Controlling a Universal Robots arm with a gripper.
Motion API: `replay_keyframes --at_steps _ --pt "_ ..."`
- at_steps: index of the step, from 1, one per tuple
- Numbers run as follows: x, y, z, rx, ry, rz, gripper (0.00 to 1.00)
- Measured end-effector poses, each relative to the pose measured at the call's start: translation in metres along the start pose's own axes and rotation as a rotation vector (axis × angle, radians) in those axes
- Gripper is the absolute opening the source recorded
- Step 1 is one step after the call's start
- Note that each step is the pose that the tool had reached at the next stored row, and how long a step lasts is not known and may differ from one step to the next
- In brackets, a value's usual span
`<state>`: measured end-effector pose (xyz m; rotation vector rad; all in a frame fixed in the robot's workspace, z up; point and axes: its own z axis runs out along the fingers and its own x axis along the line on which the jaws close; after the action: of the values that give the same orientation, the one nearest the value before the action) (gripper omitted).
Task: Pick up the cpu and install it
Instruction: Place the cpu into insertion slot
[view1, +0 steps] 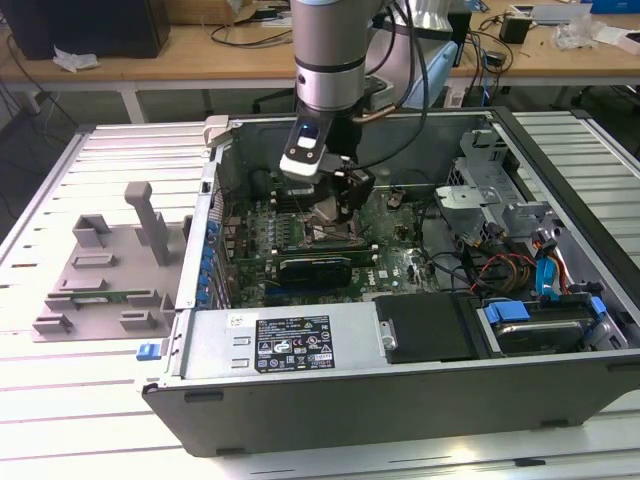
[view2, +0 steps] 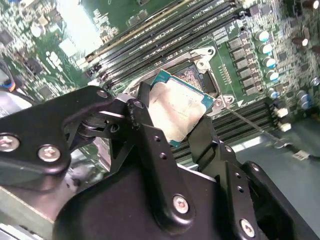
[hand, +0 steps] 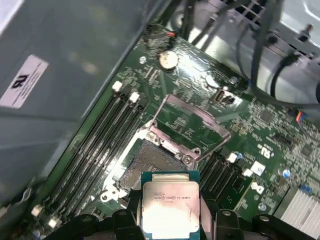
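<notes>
The cpu is a small square chip with a pale silver top and a teal-green edge, and my gripper is shut on it. In the first wrist view the cpu hangs a little above the open socket on the green motherboard, whose metal retention frame is flipped up. In the exterior view my gripper reaches down inside the open computer case, over the middle of the board. The black fingers hide two sides of the chip.
Dark memory slots run beside the socket. A black expansion card lies on the board nearer the case's front wall. Cables and a drive cage fill the exterior view's right. A grey parts holder sits on the table on that view's left.
</notes>
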<state>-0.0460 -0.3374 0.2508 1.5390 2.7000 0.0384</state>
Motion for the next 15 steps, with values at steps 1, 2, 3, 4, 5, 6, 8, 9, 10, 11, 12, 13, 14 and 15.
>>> replay_keyframes --at_steps 1,2,3,4,5,6,8,9,10,11,12,13,14,15 --pt "0.0 0.0 0.0003 0.0007 -0.0015 0.039 0.55" --pt "0.0 0.0 0.0005 0.0011 -0.0025 0.066 0.55" --pt "0.0 0.0 0.0008 0.0019 -0.0042 0.11 0.55" --pt "0.0 0.0 0.001 0.0025 -0.0058 0.15 0.55" --pt "0.0 0.0 0.0012 0.0029 -0.0064 0.169 0.55" --pt "0.0 0.0 0.0013 0.0031 -0.0071 0.185 0.55" --pt "0.0 -0.0001 0.0019 0.0046 -0.0103 0.27 0.55" --pt "0.0 -0.0001 0.002 0.0049 -0.011 0.288 0.55" --pt "0.0 -0.0001 0.0022 0.0053 -0.0117 0.308 0.55" --pt "0.0 -0.0001 0.0023 0.0056 -0.0126 0.328 0.55" --pt "0.0 -0.0001 0.0024 0.0059 -0.0132 0.344 0.55" --pt "0.0 -0.0001 0.0027 0.0065 -0.0146 0.383 0.55" --pt "0.0 -0.0001 0.003 0.007 -0.0157 0.412 0.55" --pt "0.0 -0.0001 0.0033 0.0075 -0.017 0.446 0.55"
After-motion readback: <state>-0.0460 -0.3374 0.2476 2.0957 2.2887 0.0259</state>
